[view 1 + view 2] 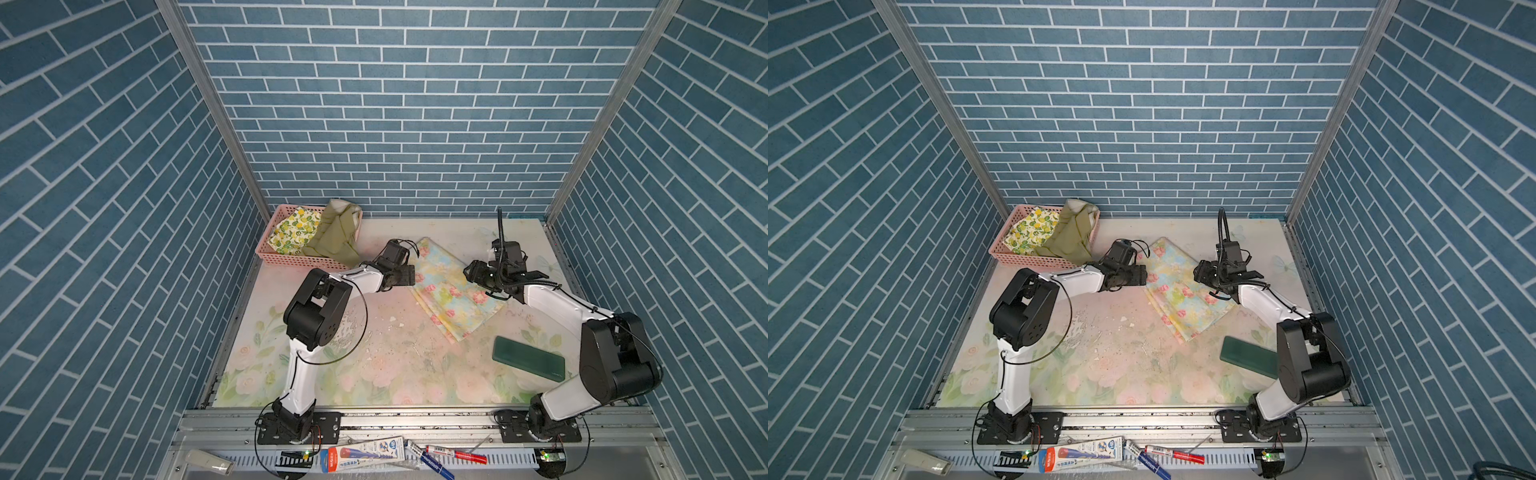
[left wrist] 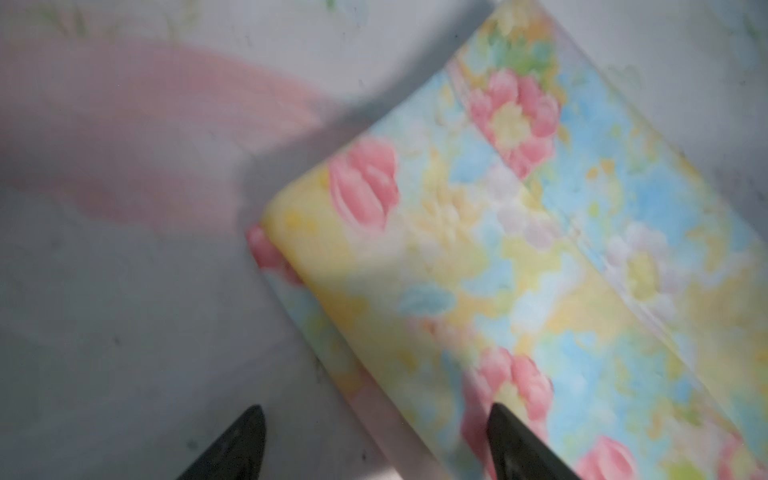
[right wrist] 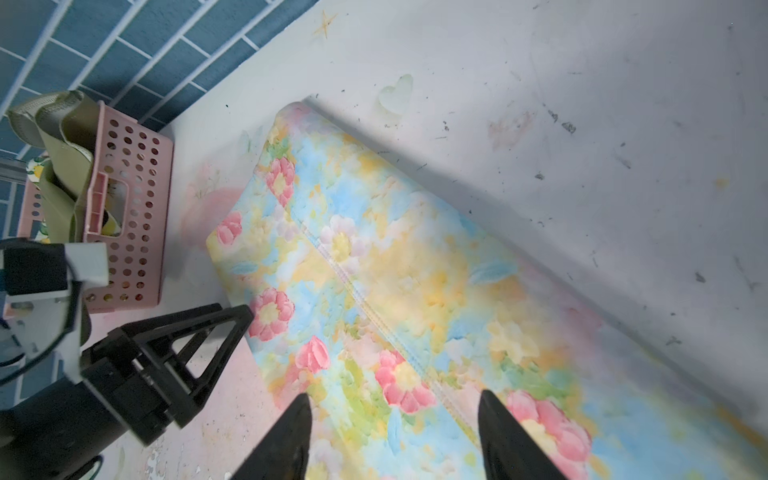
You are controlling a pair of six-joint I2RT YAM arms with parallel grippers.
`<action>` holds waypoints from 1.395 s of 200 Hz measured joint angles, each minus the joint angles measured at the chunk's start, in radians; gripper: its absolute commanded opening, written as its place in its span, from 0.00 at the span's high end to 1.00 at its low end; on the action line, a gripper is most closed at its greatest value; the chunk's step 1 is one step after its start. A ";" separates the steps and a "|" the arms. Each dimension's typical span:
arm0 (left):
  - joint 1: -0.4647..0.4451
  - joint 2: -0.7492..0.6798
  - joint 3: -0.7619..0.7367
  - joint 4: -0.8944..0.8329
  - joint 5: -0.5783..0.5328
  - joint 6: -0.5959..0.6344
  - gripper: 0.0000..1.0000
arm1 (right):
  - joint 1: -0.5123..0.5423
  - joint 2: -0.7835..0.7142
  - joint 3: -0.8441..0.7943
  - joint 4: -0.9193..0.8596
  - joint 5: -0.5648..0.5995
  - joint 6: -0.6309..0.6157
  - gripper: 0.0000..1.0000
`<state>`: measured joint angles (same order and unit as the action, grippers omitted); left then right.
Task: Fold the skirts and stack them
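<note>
Soft matt cloth floral skirt (image 1: 451, 286), perforated pink plastic basket (image 1: 286, 258), scuffed matt printed tabletop (image 1: 395, 345).

The left arm (image 1: 300, 370) and right arm (image 1: 559, 303) are alike: glossy white tubular links between bulky matte-black joint housings, thin black cables looping alongside, black base plates (image 1: 328, 430) fixed with silver screws. The left gripper (image 2: 376, 440) and right gripper (image 3: 392, 436) carry pointed black fingers (image 3: 291, 440); a ribbed black hose (image 1: 501, 228) tops the right wrist.

Pale floral-printed surface (image 1: 374, 361), scuffed and chipped centrally. Lying on it: pink basket (image 1: 299, 261) at far left corner; folded pastel floral skirt (image 1: 449, 291) mid-right; dark green block (image 1: 528, 358) near right.
</note>
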<state>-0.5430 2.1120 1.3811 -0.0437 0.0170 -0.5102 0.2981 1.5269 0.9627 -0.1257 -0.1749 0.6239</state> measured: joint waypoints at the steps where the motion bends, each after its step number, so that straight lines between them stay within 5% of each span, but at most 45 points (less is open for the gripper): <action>1: 0.000 0.001 0.001 0.001 0.000 0.000 0.23 | 0.000 -0.001 -0.001 0.000 0.000 0.000 0.36; 19: 0.009 0.023 0.012 0.035 -0.009 -0.042 0.38 | -0.010 -0.021 -0.013 0.005 0.000 0.000 0.36; 48: 0.021 0.063 0.020 0.107 -0.017 -0.088 1.00 | -0.025 -0.046 -0.027 0.007 -0.002 0.000 0.36; 87: 0.026 0.058 -0.043 0.219 -0.023 -0.137 1.00 | -0.042 -0.080 -0.036 0.002 -0.003 -0.003 0.36; 140: -0.001 -0.142 -0.341 0.288 -0.133 -0.272 1.00 | -0.042 -0.103 -0.089 -0.024 0.007 -0.019 0.36; 213: -0.209 -0.277 -0.599 0.401 -0.379 -0.551 1.00 | -0.045 -0.100 -0.127 -0.063 0.015 -0.022 0.35; 223: -0.229 -0.292 -0.618 0.400 -0.402 -0.574 0.89 | -0.051 -0.092 -0.127 -0.066 0.014 -0.022 0.35; 253: -0.288 -0.356 -0.660 0.368 -0.440 -0.573 0.22 | -0.106 -0.072 -0.127 -0.078 0.010 -0.023 0.35; 268: -0.326 -0.406 -0.668 0.342 -0.460 -0.533 0.08 | -0.137 -0.072 -0.127 -0.081 0.010 -0.029 0.35; 279: -0.351 -0.449 -0.668 0.309 -0.470 -0.486 0.07 | -0.158 -0.072 -0.127 -0.084 0.009 -0.030 0.35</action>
<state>-0.8944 1.6630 0.7128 0.2653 -0.4530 -0.9962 0.1398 1.4551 0.8356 -0.2096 -0.1661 0.5938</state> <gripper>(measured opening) 0.909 0.646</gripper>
